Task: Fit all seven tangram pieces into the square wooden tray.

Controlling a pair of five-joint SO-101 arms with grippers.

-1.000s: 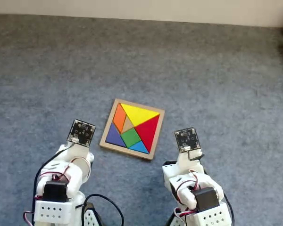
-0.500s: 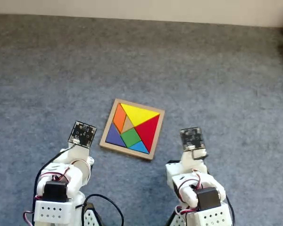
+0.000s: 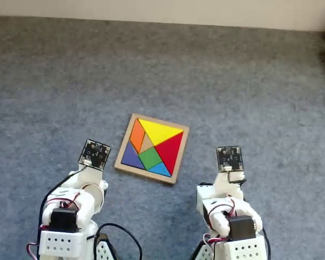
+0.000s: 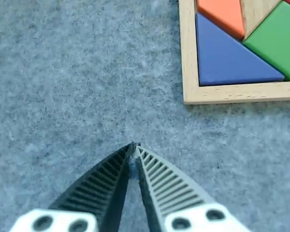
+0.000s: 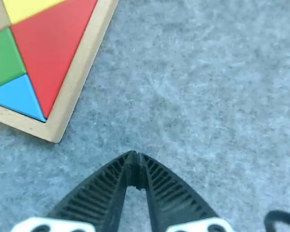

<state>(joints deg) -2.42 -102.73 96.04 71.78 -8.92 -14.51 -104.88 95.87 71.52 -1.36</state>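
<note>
The square wooden tray (image 3: 123,141) lies on the grey carpet, turned at an angle between the two arms. Several coloured pieces fill it: yellow triangle (image 3: 160,131), red triangle (image 3: 172,151), orange piece (image 3: 136,135), green square (image 3: 149,157), dark blue triangle (image 3: 130,157), light blue triangle (image 3: 161,169). A wood-coloured triangle (image 3: 147,143) sits in the middle. My left gripper (image 4: 134,147) is shut and empty over carpet, just off the tray's corner (image 4: 191,94). My right gripper (image 5: 134,155) is shut and empty, apart from the tray's other corner (image 5: 55,133).
Grey carpet (image 3: 233,81) spreads all round the tray. The left arm (image 3: 70,206) and right arm (image 3: 227,214) stand at the near edge, one on each side of the tray. A pale wall strip runs along the far edge.
The right arm has swung to the right, away from the tray. The left arm has drawn back very slightly. The tray and its pieces have not moved.
</note>
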